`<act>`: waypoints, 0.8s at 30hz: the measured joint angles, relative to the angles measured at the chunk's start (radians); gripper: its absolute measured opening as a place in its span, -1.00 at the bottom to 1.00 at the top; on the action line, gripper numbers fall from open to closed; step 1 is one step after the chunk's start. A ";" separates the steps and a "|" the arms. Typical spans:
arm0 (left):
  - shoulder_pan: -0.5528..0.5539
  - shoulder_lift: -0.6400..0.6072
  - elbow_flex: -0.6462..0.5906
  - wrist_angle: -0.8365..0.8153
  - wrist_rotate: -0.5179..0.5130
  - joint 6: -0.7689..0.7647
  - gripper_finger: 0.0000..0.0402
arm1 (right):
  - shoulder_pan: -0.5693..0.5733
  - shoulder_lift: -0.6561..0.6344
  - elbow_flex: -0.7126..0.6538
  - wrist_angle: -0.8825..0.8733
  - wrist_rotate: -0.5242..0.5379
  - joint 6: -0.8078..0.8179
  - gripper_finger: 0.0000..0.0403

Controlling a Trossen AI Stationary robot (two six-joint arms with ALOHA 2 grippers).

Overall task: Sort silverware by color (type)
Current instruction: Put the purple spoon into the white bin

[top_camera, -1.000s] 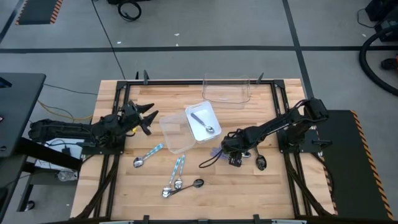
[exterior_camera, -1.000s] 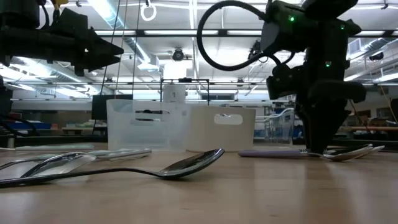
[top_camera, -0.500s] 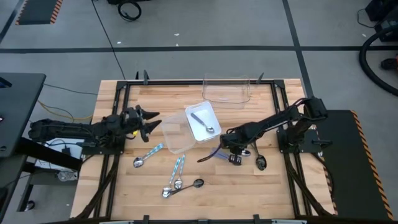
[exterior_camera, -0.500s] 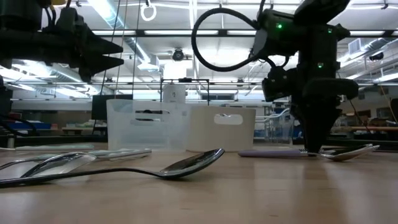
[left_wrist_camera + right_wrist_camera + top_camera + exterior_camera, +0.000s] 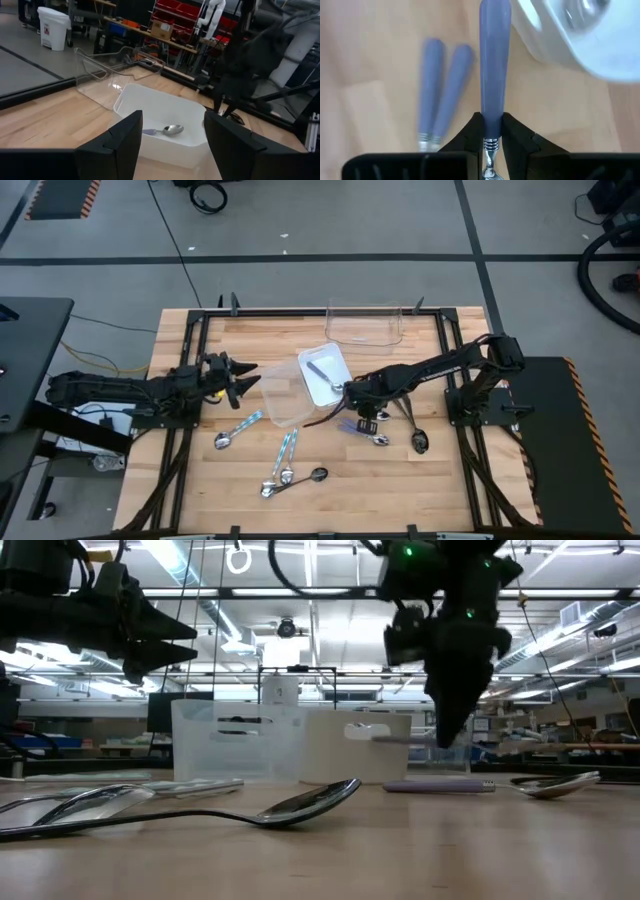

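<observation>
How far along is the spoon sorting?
Early. Done: one purple-handled spoon lies in the white bin. In hand: the right gripper is shut on another purple-handled spoon, lifted beside that bin. Left: two purple spoons and two dark spoons by the right arm, three blue-handled spoons and a dark one near the table's front. The left gripper hovers open, empty.

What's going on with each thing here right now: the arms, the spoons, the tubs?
Right gripper: shut on a purple spoon, lifted off the table beside the white tub.
Left gripper: open, empty, held above the table.
White tub: upright, one spoon inside.
Clear tub: upright at the far edge.
Two purple spoons: lying side by side on the table.
Blue spoons: lying loose.
</observation>
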 joint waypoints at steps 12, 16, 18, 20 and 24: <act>-0.029 0.000 0.000 -0.002 0.008 -0.013 0.09 | -0.016 -0.001 0.153 0.036 -0.111 -0.110 -0.71; -0.029 0.000 0.000 -0.002 0.008 -0.010 0.09 | -0.055 -0.001 0.162 0.156 -0.089 -0.111 -0.71; -0.029 0.000 0.000 -0.002 0.008 -0.010 0.09 | -0.080 -0.001 0.162 0.217 -0.079 -0.105 -0.71; -0.029 0.000 0.000 -0.003 0.008 -0.010 0.09 | -0.103 -0.001 0.162 0.266 -0.077 -0.106 -0.71; -0.029 0.000 0.000 -0.007 0.007 -0.007 0.09 | -0.145 -0.001 0.162 0.335 -0.075 -0.115 -0.71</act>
